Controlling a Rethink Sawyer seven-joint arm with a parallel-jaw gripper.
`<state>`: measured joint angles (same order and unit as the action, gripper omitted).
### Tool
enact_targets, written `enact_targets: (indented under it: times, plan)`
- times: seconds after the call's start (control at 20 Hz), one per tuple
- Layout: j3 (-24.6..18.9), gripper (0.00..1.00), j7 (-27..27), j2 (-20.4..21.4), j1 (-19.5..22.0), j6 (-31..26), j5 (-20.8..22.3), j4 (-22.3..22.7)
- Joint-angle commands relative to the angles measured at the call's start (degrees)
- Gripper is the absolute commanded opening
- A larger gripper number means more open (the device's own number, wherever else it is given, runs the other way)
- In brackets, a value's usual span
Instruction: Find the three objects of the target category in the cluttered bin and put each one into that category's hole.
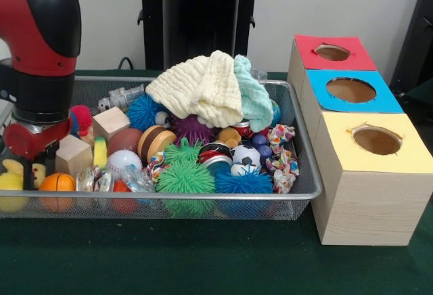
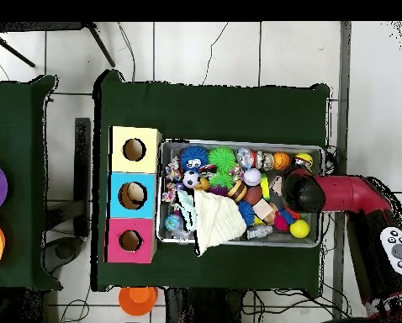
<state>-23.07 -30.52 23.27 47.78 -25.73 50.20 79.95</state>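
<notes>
The wire mesh bin (image 1: 308, 190) is packed with toys and also shows in the overhead view (image 2: 315, 150). My gripper (image 1: 39, 154) hangs low over the bin's left end, mostly hidden by the red and black wrist (image 2: 305, 193). A yellow soft toy (image 1: 11, 178) lies in that corner just left of the gripper; it looks like the duckling, and a yellow and black shape (image 2: 304, 160) sits in the same corner overhead. An orange-brown dark-striped round thing (image 1: 154, 142) lies mid-bin; I cannot tell what it is. The red-surround hole (image 1: 332, 52) (image 2: 130, 240) is on the wooden box's far end.
Pale yellow and mint cloths (image 1: 203, 86) pile high at the bin's back middle. Green, blue and purple spiky balls (image 1: 185, 176), wooden blocks (image 1: 73, 154), an orange ball (image 1: 57, 183) and a baseball (image 1: 124, 162) crowd the bin. Blue (image 1: 351, 90) and yellow (image 1: 377, 140) holes sit nearer.
</notes>
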Motion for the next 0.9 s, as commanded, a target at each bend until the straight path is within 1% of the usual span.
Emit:
enact_targets:
  times: [0.05, 0.3, 0.55, 0.7, 0.9]
  plan:
    - [8.1, 1.00, -10.8, -4.2, -3.9, -4.1, 2.9, -6.0]
    - [10.4, 1.00, -10.6, -6.8, -6.4, -6.7, 1.0, -7.1]
    - [13.2, 1.00, -10.7, -9.0, -8.6, -10.7, -1.2, -8.0]
    - [14.5, 1.00, -11.2, -10.4, -9.6, -10.6, -2.0, -8.2]
    - [16.4, 1.00, -12.0, -10.7, -10.6, -11.1, -3.6, -7.8]
